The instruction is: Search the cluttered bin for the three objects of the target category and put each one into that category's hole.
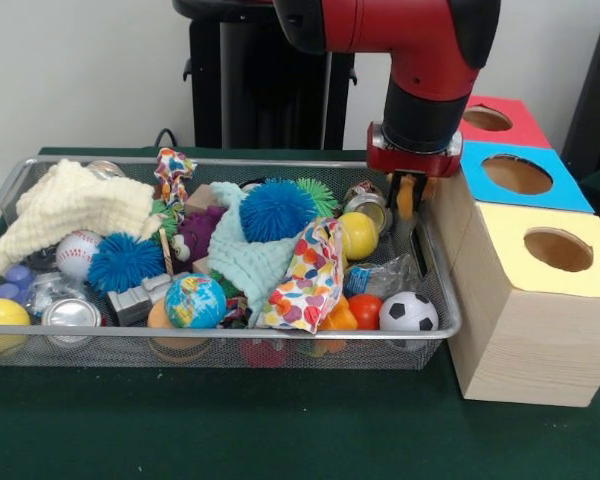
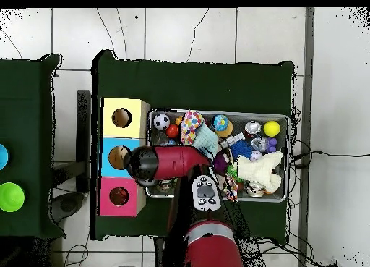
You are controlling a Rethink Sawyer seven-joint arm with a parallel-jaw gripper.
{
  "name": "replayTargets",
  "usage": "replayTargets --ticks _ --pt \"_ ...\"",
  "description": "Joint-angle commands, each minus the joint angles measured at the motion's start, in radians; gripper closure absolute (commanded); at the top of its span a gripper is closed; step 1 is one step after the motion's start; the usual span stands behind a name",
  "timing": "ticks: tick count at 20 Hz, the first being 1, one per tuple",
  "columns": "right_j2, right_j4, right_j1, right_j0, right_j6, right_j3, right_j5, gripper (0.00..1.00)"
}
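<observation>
At right of centre in the front view, the pincer (image 1: pixel 411 196) hangs over the bin's (image 1: pixel 435 300) right end, beside the boxes, clamped on a small orange-yellow toy (image 1: pixel 406 198). Just right of it lies the hole (image 1: pixel 517 174) in the blue box (image 1: pixel 570 196), between the red box (image 1: pixel 520 128) and yellow box (image 1: pixel 500 235). Left, within the bin, sit a spiky ball (image 1: pixel 277 209), patterned cloth (image 1: pixel 308 280) and soccer ball (image 1: pixel 408 312) on the green counter (image 1: pixel 280 430).
</observation>
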Motion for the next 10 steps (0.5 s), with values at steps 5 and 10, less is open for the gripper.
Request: replayTargets --ticks 5,10 --pt "0.099 0.107 -0.018 0.03 0.121 -0.1 0.19 1.0" --pt "0.1 0.112 -0.018 0.024 0.11 -0.112 0.222 1.0"
